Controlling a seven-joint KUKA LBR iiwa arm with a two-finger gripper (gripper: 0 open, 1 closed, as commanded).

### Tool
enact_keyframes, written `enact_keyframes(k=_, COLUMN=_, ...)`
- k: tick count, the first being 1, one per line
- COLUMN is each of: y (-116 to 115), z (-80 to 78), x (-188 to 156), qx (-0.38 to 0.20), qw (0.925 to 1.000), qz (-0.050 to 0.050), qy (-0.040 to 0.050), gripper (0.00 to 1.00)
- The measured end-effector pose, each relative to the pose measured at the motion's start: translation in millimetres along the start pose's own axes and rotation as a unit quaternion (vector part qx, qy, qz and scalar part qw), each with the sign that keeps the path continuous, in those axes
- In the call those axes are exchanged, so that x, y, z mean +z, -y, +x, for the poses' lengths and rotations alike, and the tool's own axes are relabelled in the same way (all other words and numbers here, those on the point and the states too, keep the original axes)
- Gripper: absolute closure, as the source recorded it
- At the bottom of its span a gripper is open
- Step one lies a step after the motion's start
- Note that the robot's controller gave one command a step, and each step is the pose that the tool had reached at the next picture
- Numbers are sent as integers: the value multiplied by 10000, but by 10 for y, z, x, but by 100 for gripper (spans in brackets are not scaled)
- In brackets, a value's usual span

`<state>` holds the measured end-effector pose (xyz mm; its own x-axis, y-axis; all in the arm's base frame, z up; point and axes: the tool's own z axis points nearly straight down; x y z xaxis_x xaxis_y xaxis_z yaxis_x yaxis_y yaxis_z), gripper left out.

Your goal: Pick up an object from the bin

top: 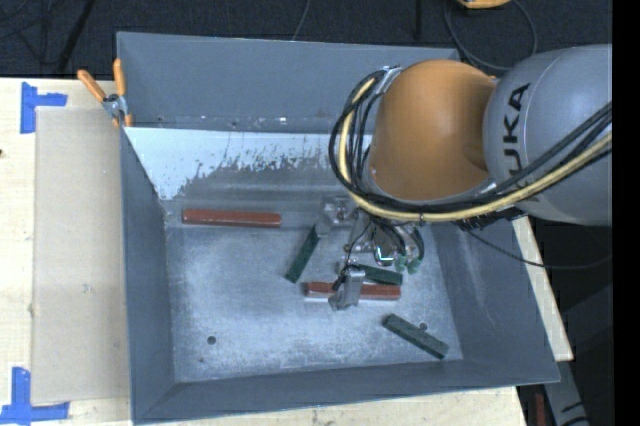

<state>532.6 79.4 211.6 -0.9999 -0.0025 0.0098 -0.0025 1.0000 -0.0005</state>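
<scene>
Two bars on bin floor (230, 314) left of hand (345, 295) over red-brown bar (380, 291)

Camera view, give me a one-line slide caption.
KUKA gripper low over a reddish-brown bar in the grey bin, a dark green bar beside it.

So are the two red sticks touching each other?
Apart. The camera view shows bare bin floor between the left red stick and the middle red stick.

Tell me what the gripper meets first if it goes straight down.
Most likely the red-brown bar lying directly beneath the gripper. The two may be touching, though height is hard to judge from this view.
</scene>
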Motion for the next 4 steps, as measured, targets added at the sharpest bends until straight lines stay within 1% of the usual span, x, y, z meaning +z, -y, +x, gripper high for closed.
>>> enact_keyframes(k=1, y=539, z=-345, x=919, qx=-406, qw=9992, qz=11, qy=8, gripper=0)
enact_keyframes(k=2, y=1106, z=-240, x=1382, qx=-9, qw=10000, qz=7, qy=9, gripper=0)
enact_keyframes(k=3, y=1081, z=-258, x=1353, qx=-14, qw=10000, qz=-5, qy=39, gripper=100)
enact_keyframes(k=4, y=1099, z=-230, x=-206, qx=-162, qw=9998, qz=1, qy=95, gripper=100)
